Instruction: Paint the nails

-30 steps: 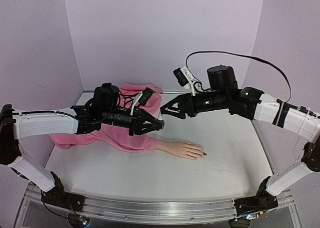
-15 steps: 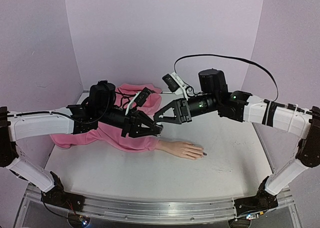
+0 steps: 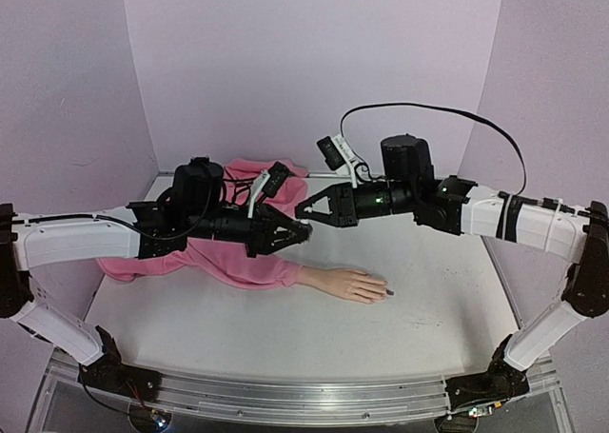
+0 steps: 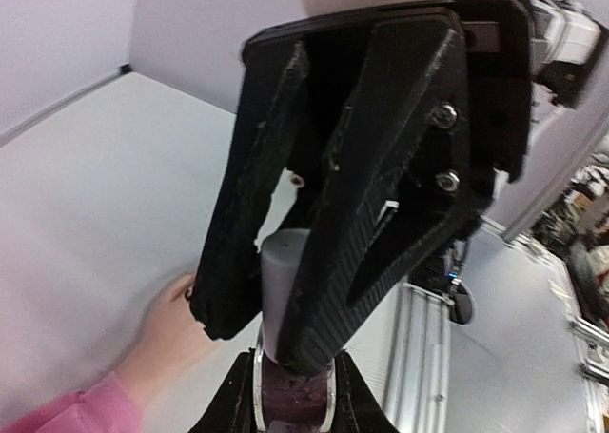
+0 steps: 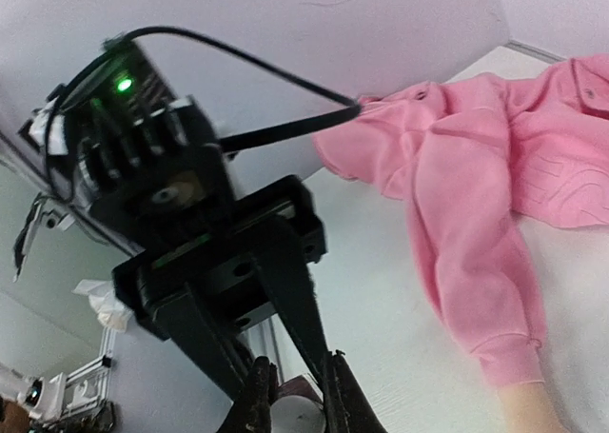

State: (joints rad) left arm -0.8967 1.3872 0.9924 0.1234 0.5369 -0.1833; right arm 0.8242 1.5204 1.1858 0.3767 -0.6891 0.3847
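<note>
Table: white surface between lilac walls; both arm bases stand at its near edge
Pink garment: lies spread at the back left of the table; one sleeve reaches toward the middle
Left arm: comes from the left and passes over the garment toward the centre
Right arm: comes from the right, raised above the table; a black cable loops over it
Mannequin hand: flesh-coloured; comes out of the sleeve cuff; lies flat near the middle of the table, fingers pointing right; below the two grippers and not touched by them
Left gripper: clenched on the bottle; held in the air above the sleeve
Right gripper: meets the left gripper tip to tip; its black fingers are closed on the cap from both sides
Bottle: small and dark; its body sits between the left fingers
Cap: white cylinder on top of the bottle; pinched by the right gripper
Nails: on the fingertips of the mannequin hand, on the table, apart from both grippers; the one at the far right tip looks dark; the others are too small to tell their colour
</note>
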